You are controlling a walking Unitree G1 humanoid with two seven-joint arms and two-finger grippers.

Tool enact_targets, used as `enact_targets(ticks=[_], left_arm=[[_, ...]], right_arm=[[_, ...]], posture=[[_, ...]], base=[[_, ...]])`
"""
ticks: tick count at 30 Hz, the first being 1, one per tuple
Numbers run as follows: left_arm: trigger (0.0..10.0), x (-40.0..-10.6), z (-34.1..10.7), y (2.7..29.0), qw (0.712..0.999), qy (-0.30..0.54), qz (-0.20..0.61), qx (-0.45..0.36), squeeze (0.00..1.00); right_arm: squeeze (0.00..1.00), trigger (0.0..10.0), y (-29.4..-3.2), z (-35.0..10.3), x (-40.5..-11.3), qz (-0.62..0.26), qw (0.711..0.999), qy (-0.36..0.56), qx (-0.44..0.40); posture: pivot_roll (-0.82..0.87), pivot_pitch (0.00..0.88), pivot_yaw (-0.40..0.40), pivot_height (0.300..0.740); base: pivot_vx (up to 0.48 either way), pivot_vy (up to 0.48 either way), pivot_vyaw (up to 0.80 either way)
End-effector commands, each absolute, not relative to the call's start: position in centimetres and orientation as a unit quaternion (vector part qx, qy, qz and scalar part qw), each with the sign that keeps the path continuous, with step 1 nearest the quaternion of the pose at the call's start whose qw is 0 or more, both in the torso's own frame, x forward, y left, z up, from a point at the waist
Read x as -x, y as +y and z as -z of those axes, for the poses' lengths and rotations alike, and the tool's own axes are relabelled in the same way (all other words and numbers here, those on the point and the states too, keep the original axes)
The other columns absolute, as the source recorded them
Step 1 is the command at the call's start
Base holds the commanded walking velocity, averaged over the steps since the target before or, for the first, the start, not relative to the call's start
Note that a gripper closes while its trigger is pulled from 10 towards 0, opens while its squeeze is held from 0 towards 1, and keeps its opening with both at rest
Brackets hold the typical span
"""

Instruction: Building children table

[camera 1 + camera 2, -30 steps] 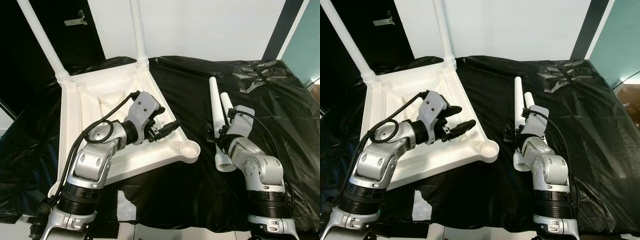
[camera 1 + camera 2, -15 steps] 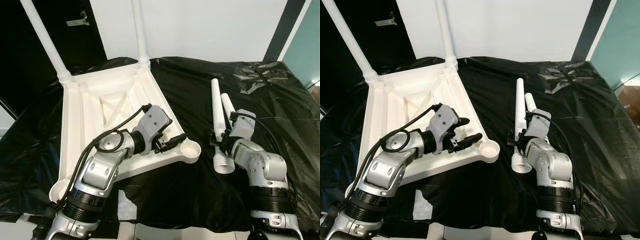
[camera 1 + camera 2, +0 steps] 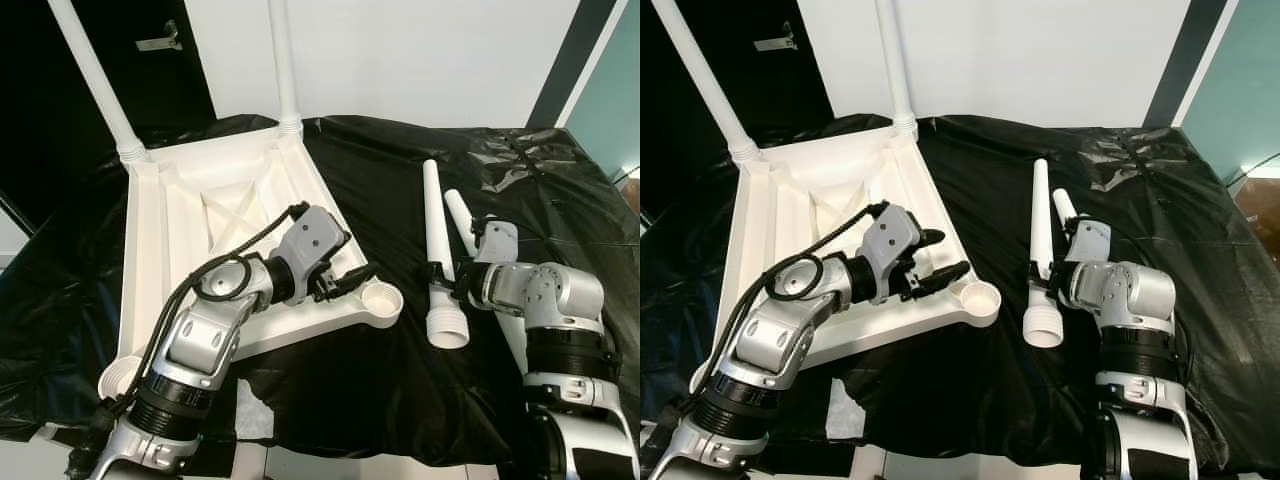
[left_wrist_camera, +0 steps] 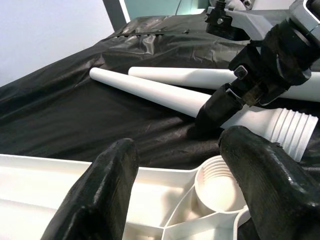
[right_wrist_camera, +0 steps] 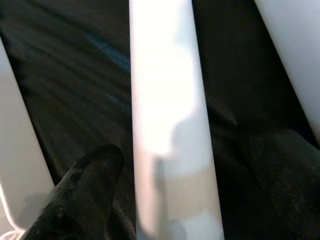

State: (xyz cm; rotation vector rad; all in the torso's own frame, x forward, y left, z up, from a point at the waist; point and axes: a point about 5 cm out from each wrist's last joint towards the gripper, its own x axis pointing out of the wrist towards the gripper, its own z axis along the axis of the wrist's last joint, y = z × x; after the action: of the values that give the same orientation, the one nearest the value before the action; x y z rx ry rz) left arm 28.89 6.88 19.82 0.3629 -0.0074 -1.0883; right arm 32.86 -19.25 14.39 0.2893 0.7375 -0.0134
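Upturned white tabletop lies at 9 o'clock on the black-sheeted counter, two legs already standing at 12. Left claw, fingers apart, hovers over its rim beside the empty threaded socket. Right claw, fingers apart, straddles a loose leg at 3; second loose leg just beside
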Motion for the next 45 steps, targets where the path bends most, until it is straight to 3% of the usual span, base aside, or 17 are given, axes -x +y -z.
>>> enact_targets(ticks=[1, 2, 3, 4, 9, 19, 20, 21, 22, 23, 27, 32, 41, 42, 43, 44, 45], left_arm=[[10.0, -29.3, -19.6, 7.2, 0.855, -0.003, 0.488, -0.176, 0.0], [10.0, -29.4, -19.6, 7.2, 0.856, -0.004, 0.486, -0.175, 0.0], [10.0, -29.4, -19.6, 7.2, 0.856, -0.004, 0.486, -0.175, 0.0], [10.0, -29.4, -19.7, 7.3, 0.858, -0.005, 0.483, -0.174, 0.0], [10.0, -29.5, -19.8, 7.3, 0.861, -0.007, 0.479, -0.174, 0.0], [10.0, -29.8, -20.0, 7.7, 0.867, -0.008, 0.467, -0.171, 0.0], [10.0, -29.9, -20.0, 7.7, 0.867, -0.008, 0.467, -0.172, 0.0], [10.0, -29.9, -20.0, 7.7, 0.867, -0.008, 0.467, -0.172, 0.0], [10.0, -30.0, -20.1, 7.7, 0.867, -0.009, 0.468, -0.171, 0.0], [10.0, -30.2, -20.2, 7.7, 0.867, -0.01, 0.468, -0.171, 0.0], [10.0, -30.6, -20.6, 7.6, 0.868, -0.015, 0.467, -0.167, 0.0], [10.0, -30.8, -20.8, 7.6, 0.87, -0.017, 0.466, -0.163, 0.0], [10.0, -31.9, -21.5, 6.5, 0.865, -0.015, 0.493, -0.093, 0.0], [10.0, -32.0, -21.9, 6.1, 0.86, -0.013, 0.506, -0.068, 0.47], [10.0, -32.0, -21.9, 6.1, 0.86, -0.013, 0.506, -0.068, 0.47], [10.0, -32.2, -22.3, 5.7, 0.856, -0.011, 0.515, -0.041, 1.0], [10.0, -32.4, -22.8, 5.4, 0.853, -0.011, 0.521, -0.024, 1.0]], right_arm=[[0.0, 6.9, -19.1, -13.1, -32.5, 0.002, 0.906, 0.399, -0.144], [0.0, 3.5, -18.8, -12.9, -32.5, -0.005, 0.901, 0.41, -0.143], [0.0, 3.5, -18.8, -12.9, -32.5, -0.005, 0.901, 0.41, -0.143], [0.0, 0.0, -18.5, -12.7, -32.5, -0.014, 0.894, 0.423, -0.146], [0.0, 0.0, -18.2, -12.6, -32.5, -0.024, 0.89, 0.434, -0.14], [0.0, 0.0, -19.0, -15.9, -33.9, -0.007, 0.936, 0.328, -0.127], [0.0, 4.4, -19.4, -16.9, -34.2, -0.001, 0.948, 0.293, -0.124], [0.0, 4.4, -19.4, -16.9, -34.2, -0.001, 0.948, 0.293, -0.124], [0.0, 9.0, -19.7, -18.0, -34.5, 0.002, 0.961, 0.253, -0.114], [0.0, 10.0, -20.0, -19.1, -34.7, 0.001, 0.969, 0.213, -0.124], [0.0, 10.0, -20.6, -20.7, -34.8, 0.006, 0.981, 0.135, -0.141], [0.0, 10.0, -20.8, -20.9, -34.8, 0.008, 0.985, 0.11, -0.133], [0.0, 10.0, -19.7, -21.2, -33.8, -0.061, 0.997, -0.018, -0.048], [0.0, 10.0, -19.2, -21.0, -33.4, -0.076, 0.996, -0.038, -0.024], [0.0, 10.0, -19.2, -21.0, -33.4, -0.076, 0.996, -0.038, -0.024], [0.0, 10.0, -18.6, -20.7, -33.0, -0.096, 0.994, -0.054, -0.004], [0.0, 10.0, -18.1, -20.5, -32.6, -0.115, 0.991, -0.068, 0.012]], posture=[[-0.07, 0.015, -0.035, 0.74], [-0.07, 0.012, -0.046, 0.74], [-0.07, 0.012, -0.046, 0.74], [-0.07, 0.011, -0.049, 0.74], [-0.07, 0.009, -0.055, 0.74], [-0.08, 0.028, -0.045, 0.74], [-0.08, 0.029, -0.037, 0.74], [-0.08, 0.029, -0.037, 0.74], [-0.09, 0.03, -0.032, 0.74], [-0.09, 0.029, -0.028, 0.74], [-0.09, 0.028, -0.02, 0.74], [-0.09, 0.026, -0.016, 0.74], [-0.08, 0.005, 0.005, 0.74], [-0.09, 0.002, 0.011, 0.74], [-0.09, 0.002, 0.011, 0.74], [-0.09, 0.001, 0.02, 0.74], [-0.1, 0.0, 0.026, 0.74]], base=[[0.0, 0.0, 0.0], [0.0, 0.0, 0.0], [0.0, 0.0, 0.0], [0.0, 0.0, 0.0], [0.0, 0.0, 0.0], [0.0, 0.0, 0.0], [0.0, 0.0, 0.0], [0.0, 0.0, 0.0], [0.0, 0.0, 0.0], [0.0, 0.0, 0.0], [0.0, 0.0, 0.0], [0.0, 0.0, 0.0], [0.0, 0.0, 0.0], [0.0, 0.0, 0.0], [0.0, 0.0, 0.0], [0.0, 0.0, 0.0], [0.0, 0.0, 0.0]])
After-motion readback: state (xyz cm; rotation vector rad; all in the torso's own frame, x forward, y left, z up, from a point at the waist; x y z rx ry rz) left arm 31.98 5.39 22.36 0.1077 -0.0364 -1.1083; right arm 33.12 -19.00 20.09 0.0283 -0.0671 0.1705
